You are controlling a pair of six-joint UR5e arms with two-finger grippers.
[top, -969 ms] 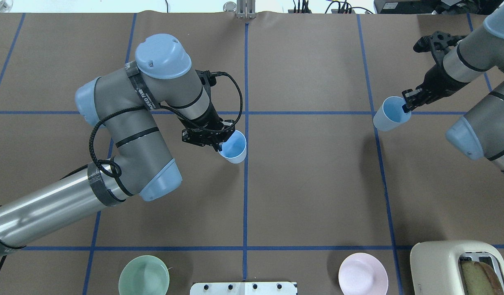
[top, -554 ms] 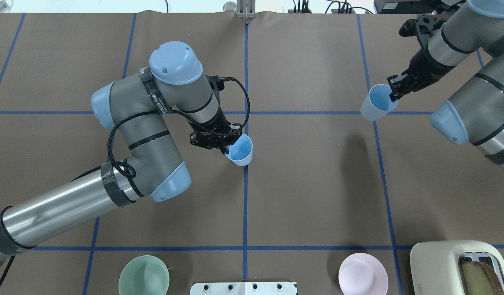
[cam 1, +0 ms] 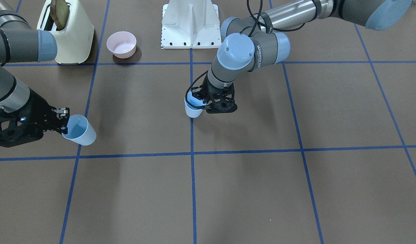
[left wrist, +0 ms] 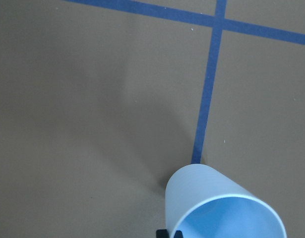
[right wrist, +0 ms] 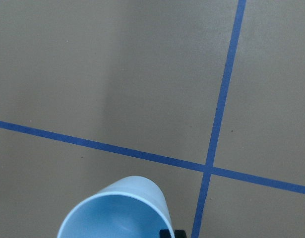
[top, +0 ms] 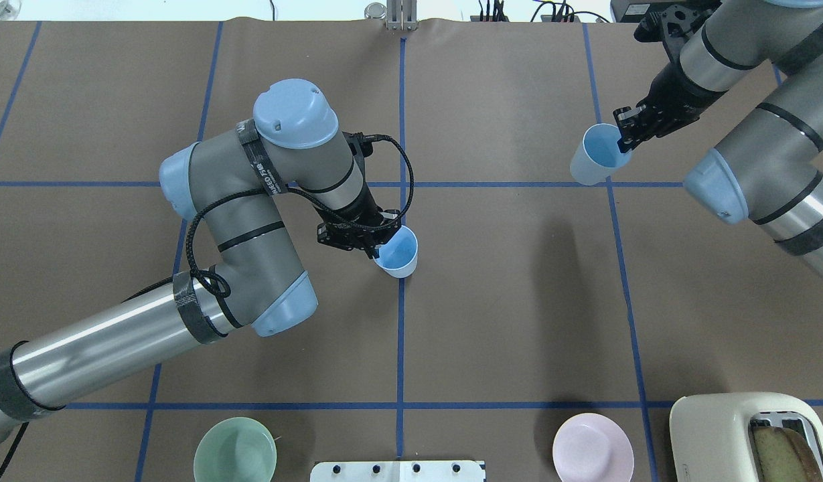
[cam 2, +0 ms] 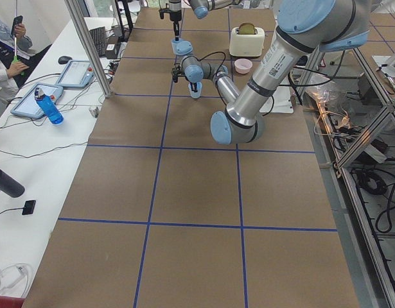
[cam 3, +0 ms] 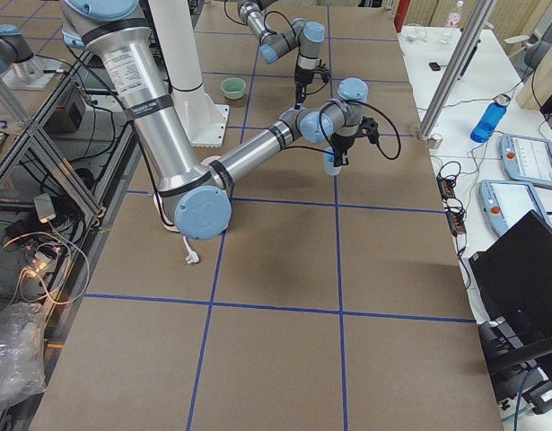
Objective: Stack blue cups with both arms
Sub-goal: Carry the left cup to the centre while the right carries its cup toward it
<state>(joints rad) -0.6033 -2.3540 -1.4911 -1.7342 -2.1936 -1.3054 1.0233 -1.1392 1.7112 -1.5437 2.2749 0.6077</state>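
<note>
My left gripper (top: 376, 249) is shut on the rim of a light-blue cup (top: 398, 253), held upright low over the table's central blue line; it also shows in the front view (cam 1: 193, 109) and the left wrist view (left wrist: 216, 206). My right gripper (top: 622, 137) is shut on the rim of the second blue cup (top: 593, 159), held tilted well above the table at the far right; it shows in the front view (cam 1: 80, 131) and the right wrist view (right wrist: 117, 210). The two cups are far apart.
A green bowl (top: 235, 450) and a pink bowl (top: 592, 447) sit near the robot's white base (top: 398, 470). A cream toaster (top: 753, 438) holding bread stands at the near right. Blue tape lines grid the brown table.
My left arm has moved the cup a little right and nearer. My right arm has lifted its cup and carried it left and away from the robot.
</note>
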